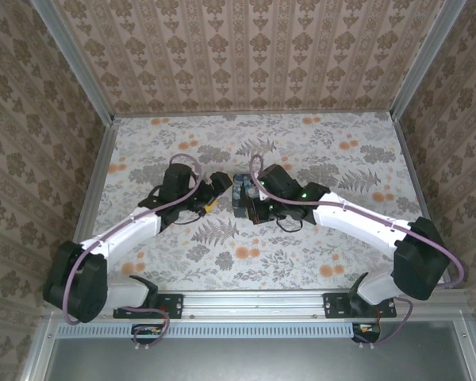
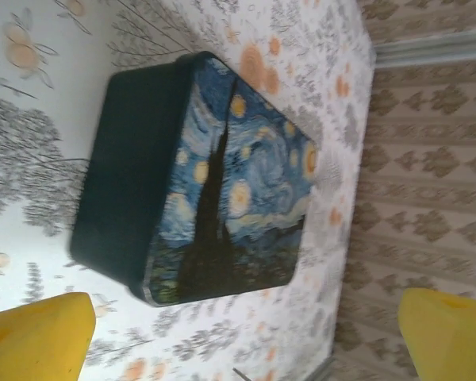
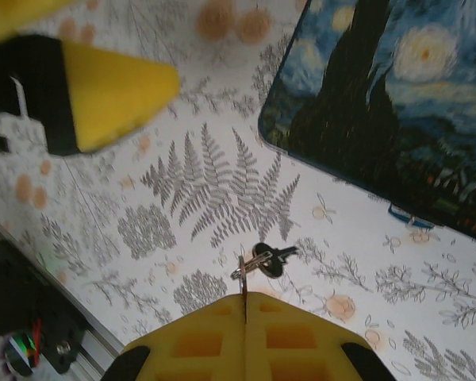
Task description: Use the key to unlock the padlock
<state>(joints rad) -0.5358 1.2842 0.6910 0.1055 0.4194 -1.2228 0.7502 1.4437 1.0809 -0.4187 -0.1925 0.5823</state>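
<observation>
Right gripper: jaws pressed together, apparently nipping the ring of the key, which sits just past the tips. Padlock is ahead-right of them, at the edge of the Starry Night tin. Left gripper: spread wide, nothing held, tin straight ahead. Step, as I read it: key fetched, not inserted. Next: line the blade up with the keyhole while the left steadies the padlock.

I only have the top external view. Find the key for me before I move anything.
Observer: In the right wrist view the key sticks out just beyond the right claw.
Operator: Give me that claw's state.
Observer: Shut; the key ring meets the seam between its fingers, seemingly pinched.
Operator: Now the left claw.
Observer: The left claw is wide open, facing the painted box, not touching it.
</observation>
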